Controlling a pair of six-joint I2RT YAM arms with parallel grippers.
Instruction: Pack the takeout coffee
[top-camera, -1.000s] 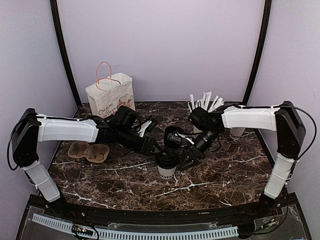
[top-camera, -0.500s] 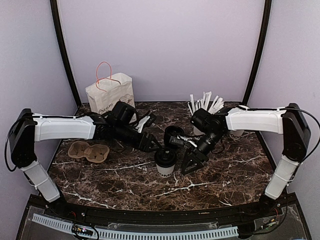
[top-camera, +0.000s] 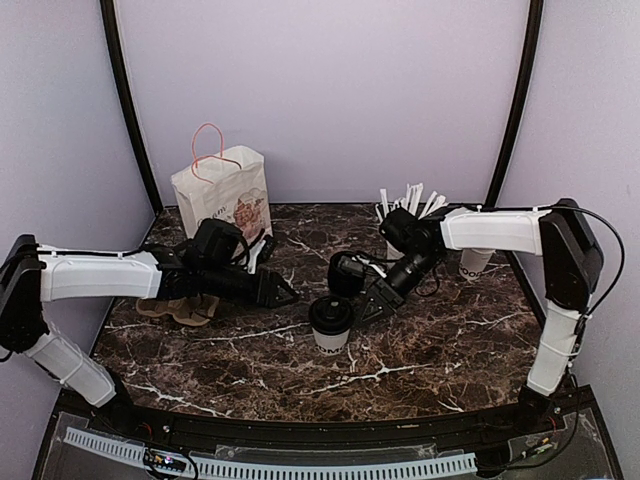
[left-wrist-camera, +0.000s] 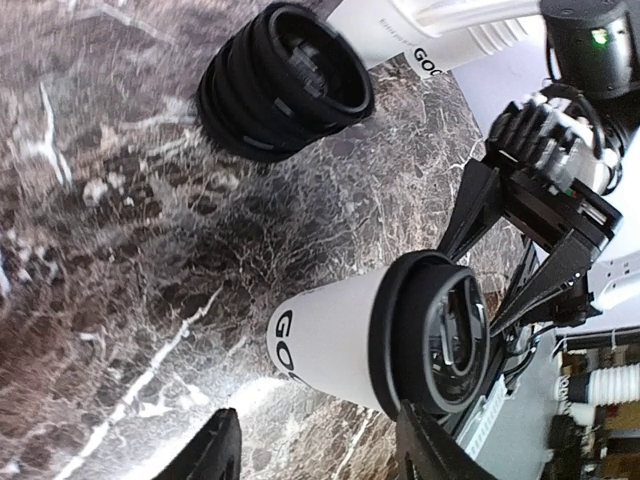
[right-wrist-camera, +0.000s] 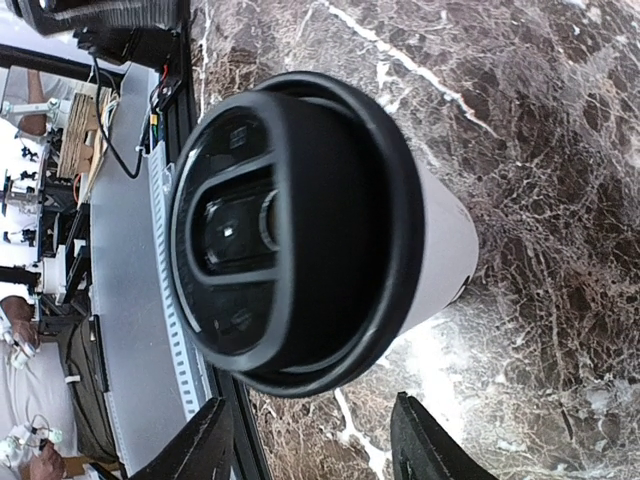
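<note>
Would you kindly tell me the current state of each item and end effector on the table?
takeout coffee: upright, lidded, not gripped.
left end effector: open, empty, beside the coffee.
right end effector: open, empty, beside the coffee.
paper bag: upright.
cup carrier: lying flat, partly hidden.
black lids: stacked.

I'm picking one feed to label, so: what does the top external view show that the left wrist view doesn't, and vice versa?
Only the top external view: the paper bag and the cardboard cup carrier. Only the left wrist view: the moulded detail of the lid, close up. Both: the takeout coffee upright on the marble table, the stack of black lids, the cup of white sticks and the right gripper, open beside the cup.
</note>
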